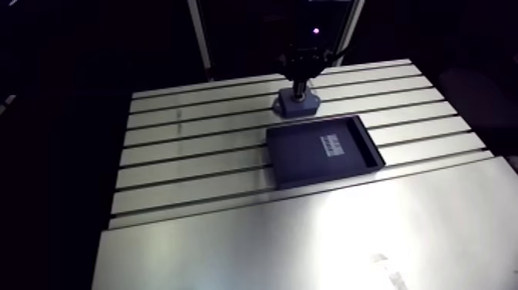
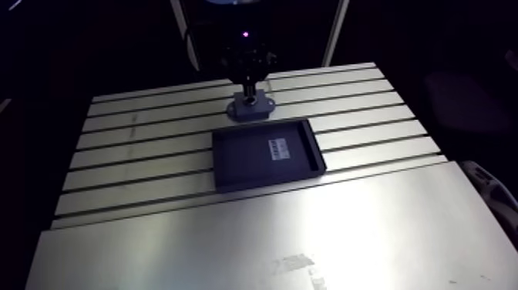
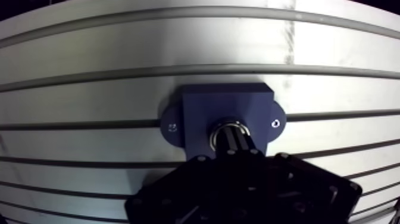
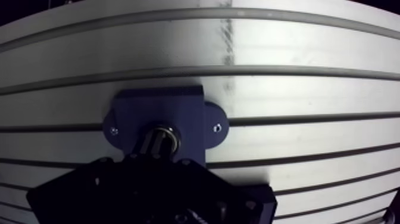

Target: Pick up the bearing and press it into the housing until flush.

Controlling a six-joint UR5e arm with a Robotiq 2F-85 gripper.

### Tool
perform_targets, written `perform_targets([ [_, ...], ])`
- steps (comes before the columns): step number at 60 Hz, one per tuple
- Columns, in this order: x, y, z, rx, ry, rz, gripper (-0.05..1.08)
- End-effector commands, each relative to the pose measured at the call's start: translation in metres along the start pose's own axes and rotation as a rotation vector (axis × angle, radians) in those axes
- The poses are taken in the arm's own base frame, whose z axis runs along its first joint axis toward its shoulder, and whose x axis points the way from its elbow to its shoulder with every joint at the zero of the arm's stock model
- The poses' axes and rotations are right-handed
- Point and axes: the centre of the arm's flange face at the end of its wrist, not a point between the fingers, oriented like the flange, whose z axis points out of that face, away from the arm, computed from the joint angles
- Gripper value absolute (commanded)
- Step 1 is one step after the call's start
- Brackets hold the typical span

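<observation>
One blue housing point(image 3: 196, 110) is what you've got under the hand point(image 3: 231, 142) right now. It sits flat on the slotted worktop point(image 3: 89, 89) with a screw ear sticking out each side. The bearing point(image 3: 230, 123) is the shiny metal ring in the housing's round bore, and your hand comes straight down onto it. In the wrist view the tip is just a dark lump over the ring, so honestly I can't tell if it's clenched or let go, or if the ring sits flush. In the arm view you've also got a dark shallow tray point(image 1: 308, 158) just beside the housing, on the camera's side, with a small white label point(image 1: 333, 143) on its floor.
</observation>
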Motion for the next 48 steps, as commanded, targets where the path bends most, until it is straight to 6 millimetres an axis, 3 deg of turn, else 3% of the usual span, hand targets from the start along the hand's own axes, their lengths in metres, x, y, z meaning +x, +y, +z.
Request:
perform_targets([
  [1, 0.0000, 0.0006, 0.0004, 0.000, -0.002, 0.001, 1.08],
  [48, -0.0001, -0.0022, 0.0014, -0.002, -0.003, -0.007, 1.08],
])
